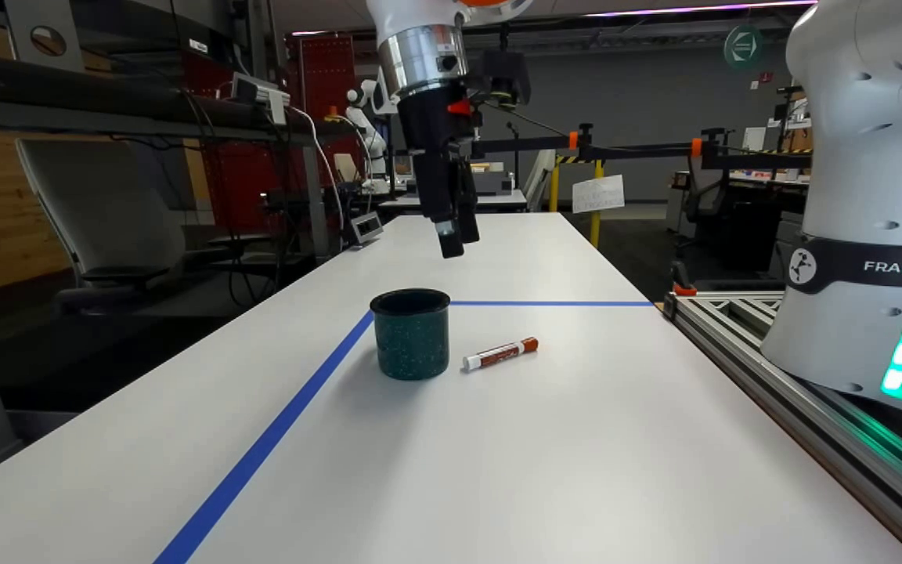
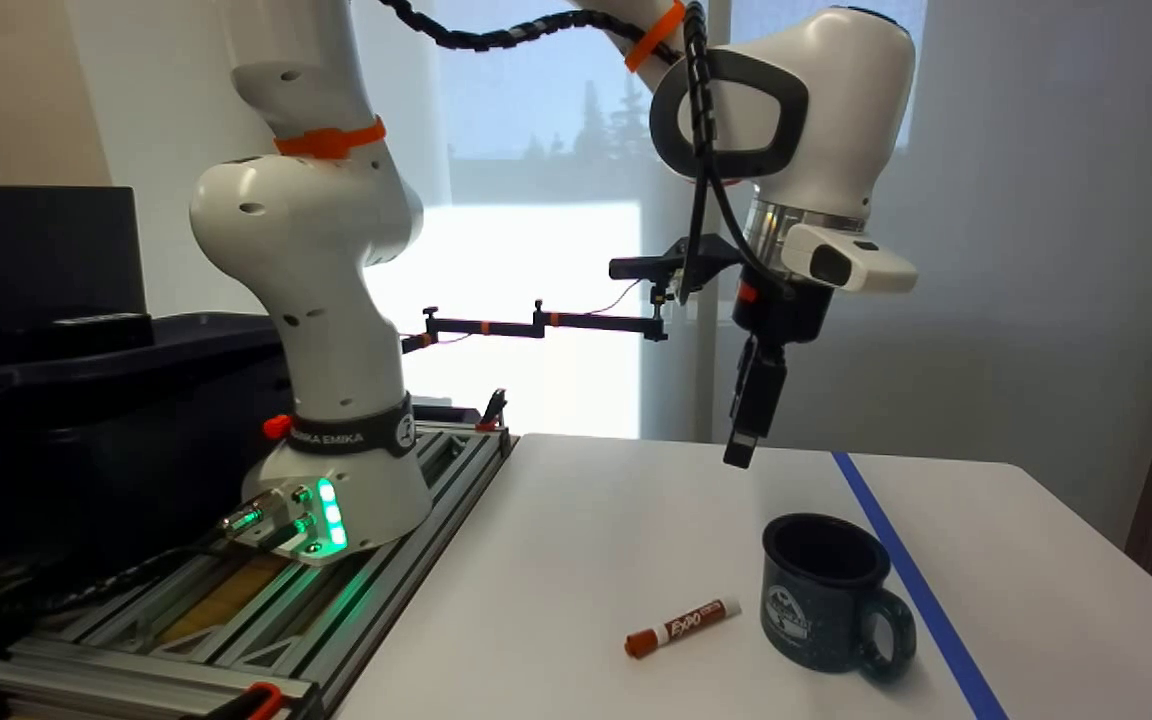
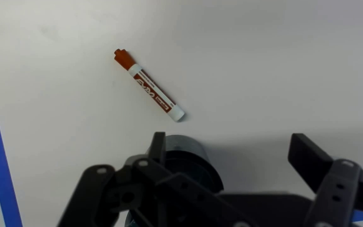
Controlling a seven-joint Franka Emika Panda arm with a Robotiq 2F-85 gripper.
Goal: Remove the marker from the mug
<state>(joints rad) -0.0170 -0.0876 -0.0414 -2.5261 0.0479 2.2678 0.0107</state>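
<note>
The marker (image 1: 500, 355) is white with a red-brown label and a red-brown cap. It lies flat on the white table beside the mug, its white end towards it, also in an exterior view (image 2: 683, 628) and the wrist view (image 3: 150, 86). The dark teal mug (image 1: 412, 338) stands upright, its handle and pale logo showing in an exterior view (image 2: 808, 605). In the wrist view the mug (image 3: 184, 143) is partly hidden behind a finger. My gripper (image 3: 228, 143) is open and empty, its fingers well apart. It hangs above the table, higher than the mug, in both exterior views (image 1: 459, 241) (image 2: 739, 450).
Blue tape lines (image 1: 279, 427) run along and across the white table (image 1: 576, 470). The tape also passes behind the mug in an exterior view (image 2: 921, 590). The robot's base stands on a metal frame (image 2: 466, 520) along the table's edge.
</note>
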